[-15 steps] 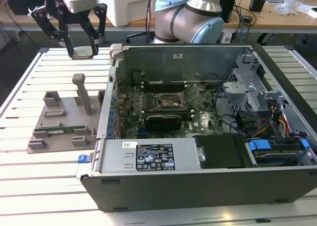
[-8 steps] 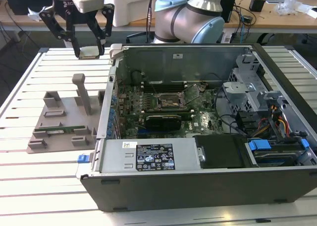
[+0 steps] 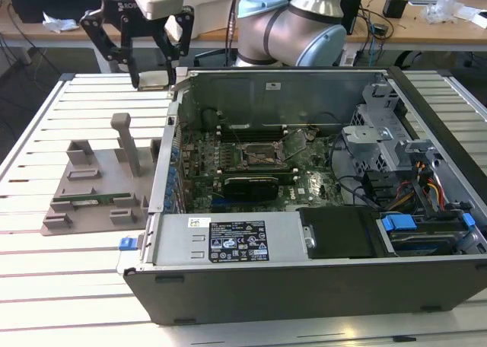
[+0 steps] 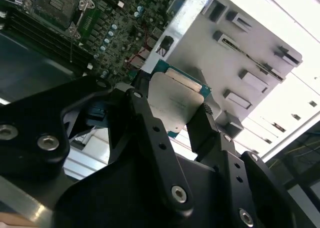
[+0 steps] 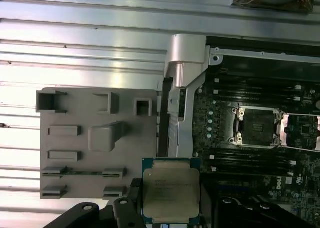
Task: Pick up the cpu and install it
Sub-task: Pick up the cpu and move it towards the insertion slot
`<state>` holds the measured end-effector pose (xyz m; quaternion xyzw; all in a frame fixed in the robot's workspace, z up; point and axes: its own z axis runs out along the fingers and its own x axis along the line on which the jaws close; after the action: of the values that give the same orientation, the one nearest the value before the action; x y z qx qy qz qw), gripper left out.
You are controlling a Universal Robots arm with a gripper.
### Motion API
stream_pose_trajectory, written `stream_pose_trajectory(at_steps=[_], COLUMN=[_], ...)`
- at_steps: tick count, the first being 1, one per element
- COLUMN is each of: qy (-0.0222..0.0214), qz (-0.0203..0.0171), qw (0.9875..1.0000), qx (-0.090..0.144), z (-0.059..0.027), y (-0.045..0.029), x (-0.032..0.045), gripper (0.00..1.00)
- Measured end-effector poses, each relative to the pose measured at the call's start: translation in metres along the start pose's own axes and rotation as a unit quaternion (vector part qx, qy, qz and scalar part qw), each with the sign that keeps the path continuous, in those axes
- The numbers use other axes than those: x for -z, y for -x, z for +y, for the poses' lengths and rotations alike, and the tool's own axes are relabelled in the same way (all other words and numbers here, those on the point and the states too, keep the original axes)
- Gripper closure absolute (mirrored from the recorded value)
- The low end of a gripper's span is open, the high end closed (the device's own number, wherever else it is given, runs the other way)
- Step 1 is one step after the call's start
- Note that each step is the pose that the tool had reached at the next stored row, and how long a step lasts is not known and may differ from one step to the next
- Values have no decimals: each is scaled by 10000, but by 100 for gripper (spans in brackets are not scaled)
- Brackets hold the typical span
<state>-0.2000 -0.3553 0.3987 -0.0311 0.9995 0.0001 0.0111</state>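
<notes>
Silvery metal is seen on the top of the cpu (image 5: 171, 195), which is clamped by its opposite edges between the black fingers (image 5: 125, 214). A narrow green border is seen around the metal lid in both wrist views. In the second wrist view the cpu (image 4: 175, 100) is shown from close by, gripped flat between the fingers (image 4: 150, 133), with its lid turned toward the camera.

In the exterior view the fingers (image 3: 122, 54) are found over the far part of the surface (image 3: 76, 286), a bench of pale metal slats. The cpu (image 3: 154, 78) is held there off the slats, just outside the far corner of the open computer case (image 3: 304, 294) on the exterior view's left. The robot arm (image 3: 304, 20) is seen behind the far wall of the case.

The case is laid on its side near the surface's front edge, with the green circuit board (image 3: 304, 183) exposed inside. An empty square socket (image 3: 262, 155) is seen in the middle of the board, with its metal frame swung open beside it; the same socket (image 5: 257, 125) is seen in the first wrist view, well apart from the cpu.

A grey plastic holder block (image 3: 99, 187) is placed on the surface beside the case, toward the edge on the exterior view's left. A long green memory stick (image 3: 91, 201) is lodged in a slot near the block's front edge.
</notes>
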Motion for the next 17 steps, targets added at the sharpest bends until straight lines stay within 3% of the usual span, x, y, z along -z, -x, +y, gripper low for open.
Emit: stream_pose_trajectory(at_steps=[13,17], qy=[-14,-20], qz=[1,1], qw=[10000,10000], qx=[1,1], z=[-4,-6], y=[269,397], x=[-19,-30], gripper=[45,45])
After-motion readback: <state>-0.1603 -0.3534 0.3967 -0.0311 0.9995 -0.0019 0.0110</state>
